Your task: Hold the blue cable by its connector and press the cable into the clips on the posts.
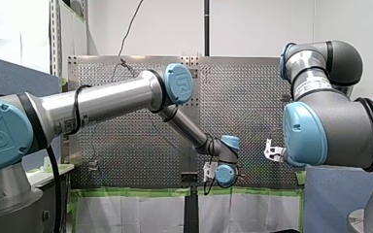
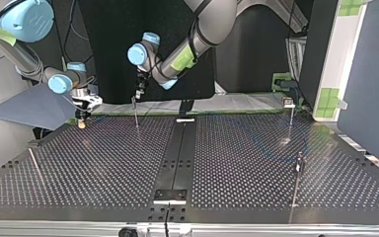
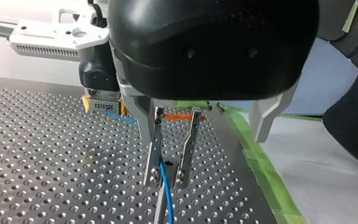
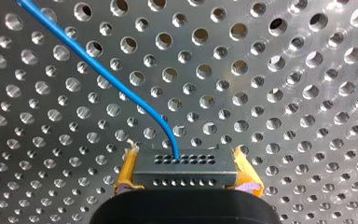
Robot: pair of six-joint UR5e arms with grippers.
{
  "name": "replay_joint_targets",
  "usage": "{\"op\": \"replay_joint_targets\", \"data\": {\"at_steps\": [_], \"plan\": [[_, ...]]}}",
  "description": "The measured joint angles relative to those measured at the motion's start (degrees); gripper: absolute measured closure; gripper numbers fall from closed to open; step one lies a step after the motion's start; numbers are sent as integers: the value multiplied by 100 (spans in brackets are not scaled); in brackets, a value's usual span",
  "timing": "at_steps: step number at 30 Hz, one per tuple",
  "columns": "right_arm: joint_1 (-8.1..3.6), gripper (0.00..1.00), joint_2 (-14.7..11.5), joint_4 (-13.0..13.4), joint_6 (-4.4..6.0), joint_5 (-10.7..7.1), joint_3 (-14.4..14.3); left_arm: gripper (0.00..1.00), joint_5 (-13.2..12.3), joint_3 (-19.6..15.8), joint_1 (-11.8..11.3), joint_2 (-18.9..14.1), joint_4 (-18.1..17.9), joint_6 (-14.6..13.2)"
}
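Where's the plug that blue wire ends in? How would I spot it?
On the perforated table, at the top view's left, my right gripper hangs near the far edge. Between its yellow pads sits the connector: a small grey block with rows of tiny holes, the only thing the blue cable runs out of.

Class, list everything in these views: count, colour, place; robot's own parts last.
blue cable: one, blue, from connector to a post's metal clip and beyond.
connector: one, dark grey, between right gripper's pads.
posts: at least three, metal, upright on table.
table: one, silver, perforated.
tape: green, along table's edge.
left gripper: one, grey fingers, wide open, holding nothing.
right gripper: one, yellow pads, shut on connector.
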State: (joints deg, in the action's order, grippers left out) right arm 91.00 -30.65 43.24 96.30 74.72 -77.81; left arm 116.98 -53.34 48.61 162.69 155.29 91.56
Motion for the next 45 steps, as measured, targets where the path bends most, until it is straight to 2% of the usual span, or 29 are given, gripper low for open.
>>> {"op": "replay_joint_targets", "data": {"at_steps": [28, 35, 39, 45], "plan": [[20, 100, 1, 1, 11, -8, -1, 0, 54, -99, -6, -12, 46, 7], [31, 100, 1, -6, 5, -9, 2, 0, 203, -342, 100, -233, 202, -80], [35, 100, 0, -7, 5, -8, 1, 0, 237, -505, 151, -393, 85, -83], [47, 100, 0, -10, 5, -8, -1, 0, 153, -779, 202, -669, -179, -38]]}}
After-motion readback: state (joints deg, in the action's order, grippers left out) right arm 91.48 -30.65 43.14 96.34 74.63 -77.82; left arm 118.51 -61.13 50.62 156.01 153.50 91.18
